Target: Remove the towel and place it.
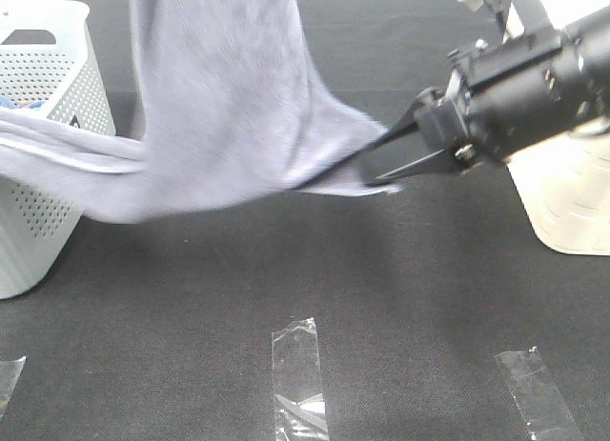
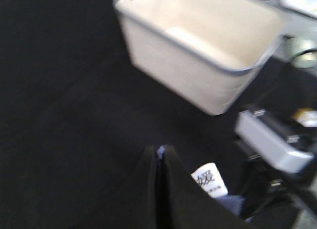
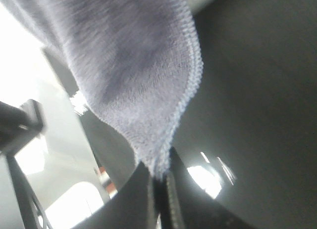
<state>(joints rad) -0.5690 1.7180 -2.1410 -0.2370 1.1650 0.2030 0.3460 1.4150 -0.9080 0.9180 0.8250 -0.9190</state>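
Observation:
The slate grey-purple towel (image 1: 224, 89) hangs in the air above the black table. One end hangs in front of the white perforated basket (image 1: 52, 136) at the left. My right gripper (image 1: 374, 170) is shut on a hemmed corner of the towel (image 3: 143, 80) and holds it out to the right, above the table. My left gripper (image 2: 159, 151) is out of the exterior high view. In the left wrist view its fingers are shut on a thin edge of the towel, with the white tag (image 2: 210, 179) just beside them.
A cream bin (image 1: 572, 208) stands at the right, also in the left wrist view (image 2: 198, 51). A brighter blue cloth (image 1: 11, 104) shows inside the perforated basket. Clear tape strips (image 1: 297, 365) (image 1: 534, 389) lie on the black table near its front.

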